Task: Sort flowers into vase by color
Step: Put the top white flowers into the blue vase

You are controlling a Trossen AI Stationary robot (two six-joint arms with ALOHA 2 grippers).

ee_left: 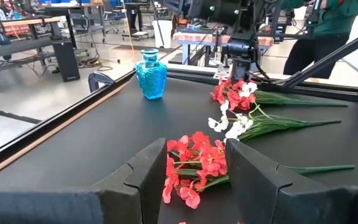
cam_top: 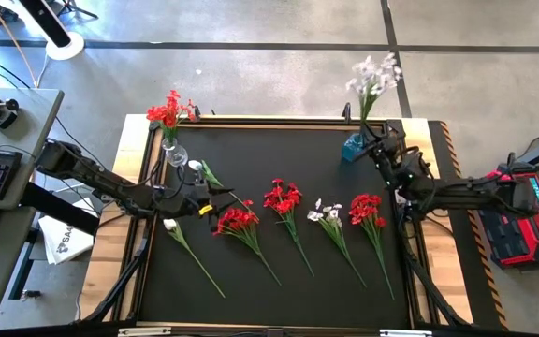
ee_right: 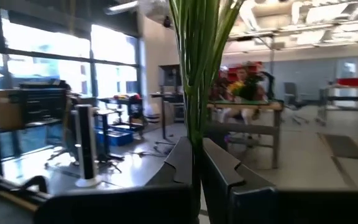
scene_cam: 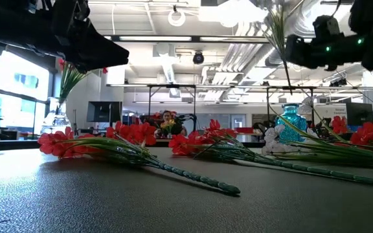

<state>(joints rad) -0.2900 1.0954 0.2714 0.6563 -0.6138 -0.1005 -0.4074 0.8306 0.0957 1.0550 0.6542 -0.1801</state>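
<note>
A clear vase [cam_top: 173,153] at the mat's far left holds red flowers [cam_top: 168,110]. A blue vase [cam_top: 354,147] at the far right is empty. Three red sprays [cam_top: 237,220], [cam_top: 282,198], [cam_top: 366,208] and two white ones [cam_top: 326,213], [cam_top: 171,227] lie flat on the mat. My left gripper [cam_top: 215,208] is open and hovers above the leftmost red spray [ee_left: 194,165], its fingers standing either side of it in the left wrist view. My right gripper [ee_right: 196,162] is beside the blue vase [scene_cam: 292,120], shut on the white flowers' stems. My right gripper pinches the bundle of green stems [ee_right: 194,127] of the white flowers between its two fingers [ee_right: 180,158], above the blue vase. The fingers come level and lie across the upright stems. The stems run down toward the vase's mouth [scene_cam: 289,103] and the blossoms stand above the gripper.
Another green and white sprig [cam_top: 206,173] lies near the clear vase, close to my left arm. The mat's raised frame [cam_top: 279,120] runs around the work area. A person in green [ee_left: 328,18] stands beyond the table's right side. Bare mat lies toward the near edge [cam_top: 279,300].
</note>
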